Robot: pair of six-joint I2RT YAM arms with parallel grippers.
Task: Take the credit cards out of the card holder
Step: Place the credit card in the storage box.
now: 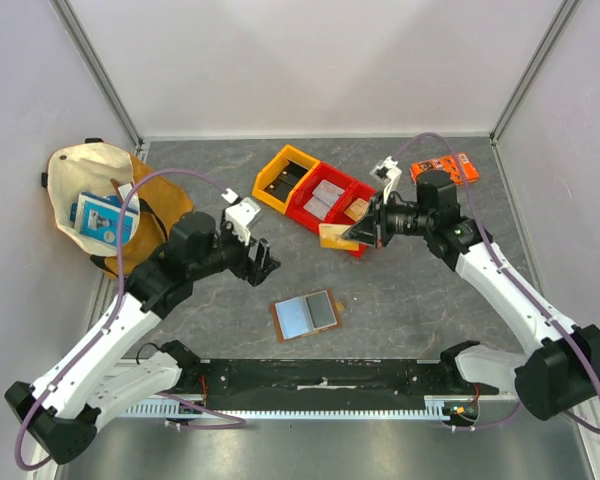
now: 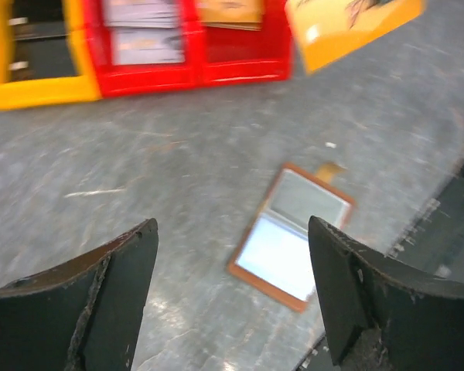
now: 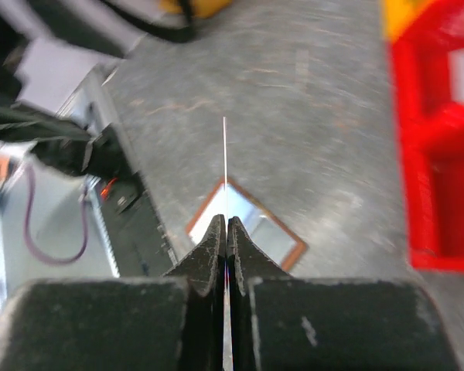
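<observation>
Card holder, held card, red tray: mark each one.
card holder [image 1: 305, 316], top view, middle fold.
card [image 1: 336, 237], top view, its orange face.
red tray [image 2: 162, 76], left wrist view, front wall.

Grey mottled table [image 1: 400, 300], pale walls [image 1: 310, 60], aluminium posts [image 1: 98, 70]

The left robot arm [image 1: 92, 350] and the right robot arm [image 1: 502, 282] are long white tubes with fat black round joints. A thin purple cable [image 1: 180, 172] loops along each one. The black left gripper [image 1: 263, 262] has wide curved fingers [image 2: 116, 301] with grey scratches.
</observation>
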